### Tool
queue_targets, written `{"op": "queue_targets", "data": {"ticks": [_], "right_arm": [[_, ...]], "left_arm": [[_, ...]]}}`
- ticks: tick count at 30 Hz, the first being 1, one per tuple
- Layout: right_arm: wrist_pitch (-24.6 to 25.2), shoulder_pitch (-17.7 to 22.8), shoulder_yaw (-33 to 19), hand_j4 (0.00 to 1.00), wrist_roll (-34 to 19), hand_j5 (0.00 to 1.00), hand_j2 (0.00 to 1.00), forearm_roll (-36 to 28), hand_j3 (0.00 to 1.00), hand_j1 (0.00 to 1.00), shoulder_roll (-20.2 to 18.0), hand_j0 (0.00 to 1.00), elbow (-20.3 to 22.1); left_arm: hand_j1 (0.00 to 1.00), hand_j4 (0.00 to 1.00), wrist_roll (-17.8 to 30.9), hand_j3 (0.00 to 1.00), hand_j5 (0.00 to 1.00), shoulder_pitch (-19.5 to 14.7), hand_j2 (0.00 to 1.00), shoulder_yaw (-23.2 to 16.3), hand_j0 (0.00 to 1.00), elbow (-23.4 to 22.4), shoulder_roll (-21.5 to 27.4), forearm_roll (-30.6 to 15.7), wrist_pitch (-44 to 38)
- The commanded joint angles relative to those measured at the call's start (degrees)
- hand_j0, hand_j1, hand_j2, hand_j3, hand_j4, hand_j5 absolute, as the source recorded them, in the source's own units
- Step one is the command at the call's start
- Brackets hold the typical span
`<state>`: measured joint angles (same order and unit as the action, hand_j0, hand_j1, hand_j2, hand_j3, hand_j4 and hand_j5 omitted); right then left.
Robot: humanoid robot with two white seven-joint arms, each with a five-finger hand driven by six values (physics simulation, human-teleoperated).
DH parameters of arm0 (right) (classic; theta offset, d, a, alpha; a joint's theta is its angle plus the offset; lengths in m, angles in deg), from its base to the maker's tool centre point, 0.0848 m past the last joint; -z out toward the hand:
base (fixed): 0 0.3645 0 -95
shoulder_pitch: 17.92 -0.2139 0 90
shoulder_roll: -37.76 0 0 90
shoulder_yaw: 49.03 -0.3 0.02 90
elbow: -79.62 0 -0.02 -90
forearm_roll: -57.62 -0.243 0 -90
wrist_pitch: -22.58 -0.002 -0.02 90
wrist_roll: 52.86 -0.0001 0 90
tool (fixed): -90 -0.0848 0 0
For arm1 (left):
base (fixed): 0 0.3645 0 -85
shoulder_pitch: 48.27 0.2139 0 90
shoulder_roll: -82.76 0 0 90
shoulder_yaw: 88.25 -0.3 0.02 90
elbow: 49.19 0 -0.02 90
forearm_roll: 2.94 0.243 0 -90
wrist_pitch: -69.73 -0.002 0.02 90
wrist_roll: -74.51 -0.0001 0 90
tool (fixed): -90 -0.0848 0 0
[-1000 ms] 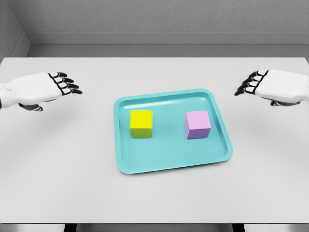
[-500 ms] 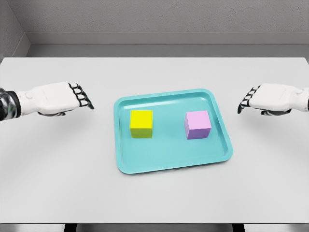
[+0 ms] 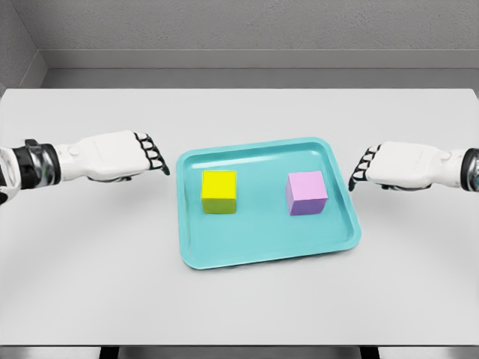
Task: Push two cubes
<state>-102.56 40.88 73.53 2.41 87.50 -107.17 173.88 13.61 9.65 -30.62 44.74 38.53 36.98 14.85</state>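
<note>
Both hands flank the tray, cubes untouched inside it.

Teal tray (image 3: 340, 238) sits mid-table (image 3: 239, 307), slightly rotated. Yellow cube (image 3: 218, 191) is in the tray's left half, purple cube (image 3: 306, 193) in the right half; they sit well apart, both flat on the tray floor and clear of the rim. Left hand (image 3: 123, 155) comes in from the left, fingers extended together and pointing at the tray's left edge, fingertips just beside the rim, holding nothing. Right hand (image 3: 393, 166) mirrors it from the right, fingers slightly curled and empty, fingertips at the tray's right rim; can't tell if they touch it. Neither hand is in contact with a cube.
</note>
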Motion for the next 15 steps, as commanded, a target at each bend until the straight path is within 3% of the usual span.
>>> {"op": "queue_targets", "data": {"ticks": [1, 15], "right_arm": [[0.1, 0.0, -0.2, 0.66, 0.0, 0.66, 0.66, 0.0, 0.66, 0.66, 0.2, 0.66, 0.5], [0.1, 1.1, 0.4, 0.65, -0.3, 0.65, 0.65, 1.2, 0.65, 0.65, 2.5, 0.65, 0.4]], "left_arm": [[0.74, 0.74, 0.0, 0.74, 0.74, 0.0, 0.74, -0.5, 0.74, 0.1, -0.3, -0.2, -0.1], [0.74, 0.74, 1.0, 0.74, 0.74, 0.0, 0.74, -1.9, 0.74, 1.0, -1.9, 0.0, -0.1]]}}
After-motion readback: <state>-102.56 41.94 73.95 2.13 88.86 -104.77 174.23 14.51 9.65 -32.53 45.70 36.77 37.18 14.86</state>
